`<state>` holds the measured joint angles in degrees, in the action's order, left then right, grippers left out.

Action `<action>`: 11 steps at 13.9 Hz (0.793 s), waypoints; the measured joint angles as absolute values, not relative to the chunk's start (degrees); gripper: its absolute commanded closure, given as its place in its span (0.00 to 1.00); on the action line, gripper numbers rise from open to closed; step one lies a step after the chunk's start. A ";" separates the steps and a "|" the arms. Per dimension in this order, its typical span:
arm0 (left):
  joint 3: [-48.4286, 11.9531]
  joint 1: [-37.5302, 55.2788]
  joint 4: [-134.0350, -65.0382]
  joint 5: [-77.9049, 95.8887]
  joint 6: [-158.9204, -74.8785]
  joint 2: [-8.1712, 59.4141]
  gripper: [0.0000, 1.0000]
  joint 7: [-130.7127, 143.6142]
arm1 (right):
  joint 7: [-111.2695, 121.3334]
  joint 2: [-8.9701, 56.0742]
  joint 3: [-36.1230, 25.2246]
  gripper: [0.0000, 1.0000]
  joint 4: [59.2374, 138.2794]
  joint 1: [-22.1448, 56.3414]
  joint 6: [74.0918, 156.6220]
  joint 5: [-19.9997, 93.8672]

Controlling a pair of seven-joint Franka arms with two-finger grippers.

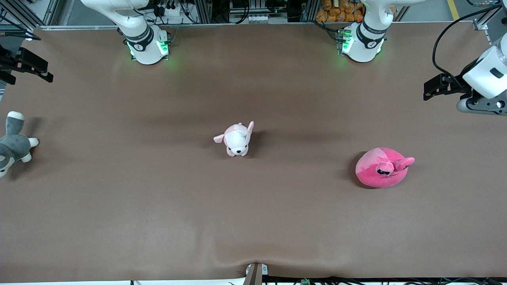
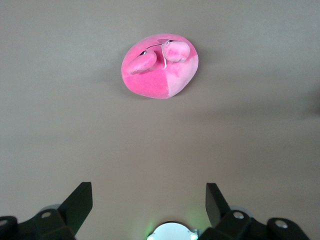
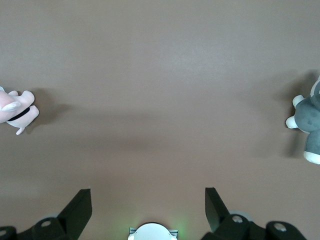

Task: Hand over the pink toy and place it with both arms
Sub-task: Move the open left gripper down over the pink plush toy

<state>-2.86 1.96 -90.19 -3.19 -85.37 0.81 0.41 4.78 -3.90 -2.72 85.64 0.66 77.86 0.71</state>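
Plush round pink toy (image 1: 381, 168) lies on matte brown table (image 1: 158, 198), untouched.

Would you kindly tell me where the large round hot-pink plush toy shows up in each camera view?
Front view: the hot-pink plush toy lies on the brown table toward the left arm's end.
Left wrist view: the toy lies upper centre, apart from the open left end effector.
Right wrist view: not in it.
Shared landmark: the brown table.
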 measured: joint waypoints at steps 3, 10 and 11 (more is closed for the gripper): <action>-2.95 2.03 -90.19 -2.91 -85.37 1.73 0.00 7.25 | 4.76 -3.87 -2.76 0.00 85.64 0.66 77.85 0.71; -2.95 2.01 -90.20 -1.57 -85.39 3.76 0.00 22.65 | 4.75 -3.84 -3.58 0.00 85.64 -0.41 75.79 0.69; -2.94 1.97 -90.21 -1.56 -85.42 4.00 0.00 23.83 | 4.75 -3.83 -3.59 0.00 85.64 -0.46 75.61 0.69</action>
<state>-2.94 1.97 -90.21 -1.56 -85.42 4.00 23.83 4.75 -3.83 -3.59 85.64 -0.46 75.61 0.69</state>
